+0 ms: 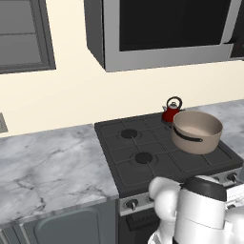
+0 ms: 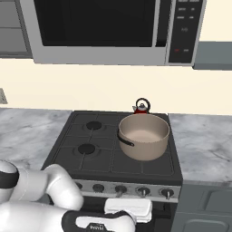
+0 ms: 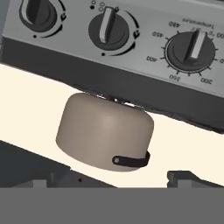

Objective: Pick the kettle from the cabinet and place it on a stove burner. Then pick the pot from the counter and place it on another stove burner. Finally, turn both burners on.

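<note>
Red kettle (image 1: pixel 171 112) half hidden behind pot (image 1: pixel 197 131); claw's tips unseen, reportedly spread.

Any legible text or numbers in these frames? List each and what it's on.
"450", "400", "350", "200": temperature marks around the right-hand dial on the stove's front panel, hand view, seen upside down.
Small print above that dial: too blurred to read.
Microwave keypad, right base view: buttons and red marks too small to read.
Label on the arm's dark wrist: illegible.
</note>
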Robot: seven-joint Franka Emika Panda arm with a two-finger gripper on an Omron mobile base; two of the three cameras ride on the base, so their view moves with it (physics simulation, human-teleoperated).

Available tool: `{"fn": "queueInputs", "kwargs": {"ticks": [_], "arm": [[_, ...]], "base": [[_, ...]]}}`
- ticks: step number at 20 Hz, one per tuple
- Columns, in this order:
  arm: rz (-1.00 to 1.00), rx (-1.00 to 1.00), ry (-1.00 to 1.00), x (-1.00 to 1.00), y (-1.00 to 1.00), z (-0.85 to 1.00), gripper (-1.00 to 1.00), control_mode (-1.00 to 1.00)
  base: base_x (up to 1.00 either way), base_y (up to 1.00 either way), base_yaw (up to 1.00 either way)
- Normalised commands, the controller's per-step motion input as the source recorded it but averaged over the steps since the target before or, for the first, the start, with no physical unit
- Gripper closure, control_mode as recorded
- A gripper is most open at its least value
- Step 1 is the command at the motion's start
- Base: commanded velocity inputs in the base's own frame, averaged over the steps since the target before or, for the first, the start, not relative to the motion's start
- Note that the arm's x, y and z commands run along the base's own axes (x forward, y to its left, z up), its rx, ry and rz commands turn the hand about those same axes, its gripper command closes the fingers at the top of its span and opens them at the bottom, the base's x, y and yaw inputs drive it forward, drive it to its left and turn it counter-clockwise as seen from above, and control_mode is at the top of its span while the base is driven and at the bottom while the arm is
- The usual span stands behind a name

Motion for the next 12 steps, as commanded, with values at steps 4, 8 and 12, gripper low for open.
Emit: {"fn": "queueInputs", "kwargs": {"ticks": [4,8,12], "arm": [[0.0,0.0,0.0,0.16,-0.11,-0.16,-1.0,-1.0],[0.0,0.0,0.0,0.15,-0.15,-0.15,-1.0,-1.0],[0.0,0.0,-0.01,0.13,-0.15,-0.14,-1.0,-1.0]], "base": [[0.0,0.0,0.0],[0.0,0.0,0.0],[0.0,0.0,0.0]]}}
